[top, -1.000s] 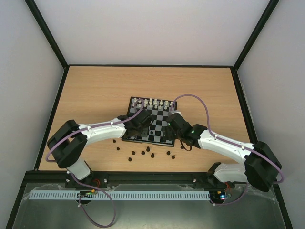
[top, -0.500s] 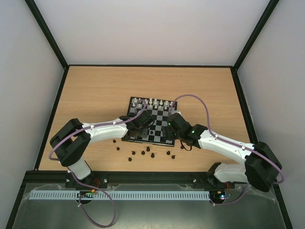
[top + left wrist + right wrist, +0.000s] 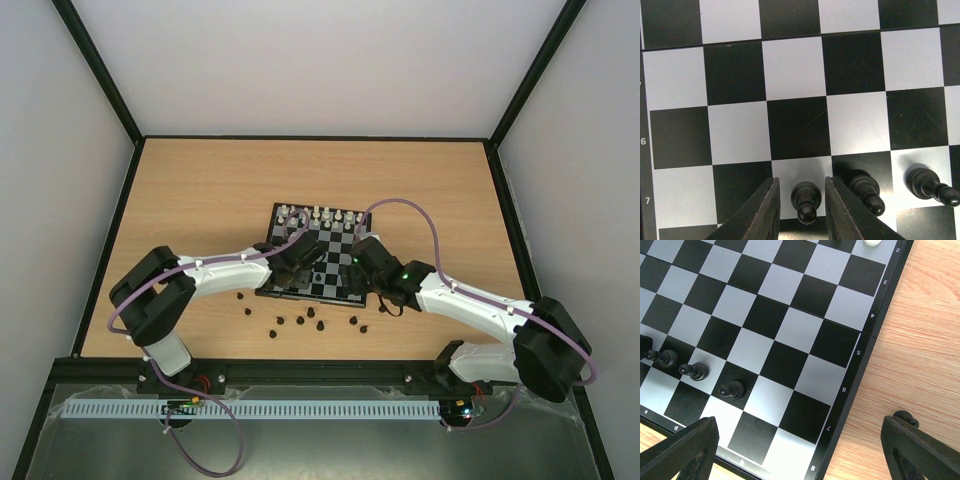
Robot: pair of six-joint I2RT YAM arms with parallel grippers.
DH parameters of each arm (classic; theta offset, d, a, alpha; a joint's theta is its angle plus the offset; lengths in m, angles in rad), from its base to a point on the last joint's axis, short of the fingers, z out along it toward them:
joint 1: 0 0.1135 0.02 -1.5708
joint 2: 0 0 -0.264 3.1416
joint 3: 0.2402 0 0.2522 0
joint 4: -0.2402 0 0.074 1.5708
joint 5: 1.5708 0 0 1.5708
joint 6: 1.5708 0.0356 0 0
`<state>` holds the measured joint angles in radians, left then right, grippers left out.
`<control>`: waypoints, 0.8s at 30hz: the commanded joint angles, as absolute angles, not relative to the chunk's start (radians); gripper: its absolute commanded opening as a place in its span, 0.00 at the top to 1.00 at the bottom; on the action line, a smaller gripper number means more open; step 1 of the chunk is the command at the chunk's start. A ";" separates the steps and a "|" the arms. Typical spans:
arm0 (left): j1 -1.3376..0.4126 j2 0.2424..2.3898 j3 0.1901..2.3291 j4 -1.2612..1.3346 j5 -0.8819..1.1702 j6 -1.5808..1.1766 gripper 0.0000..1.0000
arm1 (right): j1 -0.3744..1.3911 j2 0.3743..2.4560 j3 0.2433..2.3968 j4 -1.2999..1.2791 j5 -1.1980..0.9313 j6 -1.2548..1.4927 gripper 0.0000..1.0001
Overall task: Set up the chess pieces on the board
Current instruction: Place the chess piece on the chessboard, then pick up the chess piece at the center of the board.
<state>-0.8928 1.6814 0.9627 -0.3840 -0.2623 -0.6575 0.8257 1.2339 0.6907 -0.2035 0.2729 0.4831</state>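
Many chess pieces (image 3: 695, 371) upright on board (image 3: 790, 330); roughly ten alongside

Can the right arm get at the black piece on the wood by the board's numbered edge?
Probably yes. The right end effector is open over the board corner, and the black piece sits on bare table beside one finger, nothing between.

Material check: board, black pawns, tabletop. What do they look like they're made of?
Board: likely plastic or laminate, semi-matte with a soft sheen; fine scuffs and a fold seam show. Black pawn: probably moulded plastic, slightly glossy, with faint highlights on its head. Tabletop: wood grain, matte; laminate or veneer, cannot tell which.
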 commanded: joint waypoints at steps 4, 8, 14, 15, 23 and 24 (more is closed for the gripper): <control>-0.897 1.626 0.988 -0.430 -0.279 -0.659 0.67 | 0.823 1.218 0.681 -0.224 0.284 0.493 0.11; -0.896 1.567 0.995 -0.458 -0.307 -0.658 0.56 | 0.820 1.225 0.684 -0.225 0.290 0.492 0.11; -0.897 1.411 0.941 -0.439 -0.348 -0.636 0.37 | 0.812 1.220 0.696 -0.240 0.302 0.495 0.06; -0.897 1.372 0.915 -0.423 -0.351 -0.632 0.33 | 0.813 1.218 0.701 -0.245 0.305 0.497 0.02; -0.898 1.158 0.783 -0.376 -0.352 -0.598 0.19 | 0.813 1.191 0.736 -0.324 0.310 0.527 0.01; -0.897 1.138 0.769 -0.371 -0.348 -0.599 0.15 | 0.813 1.185 0.736 -0.330 0.298 0.533 0.01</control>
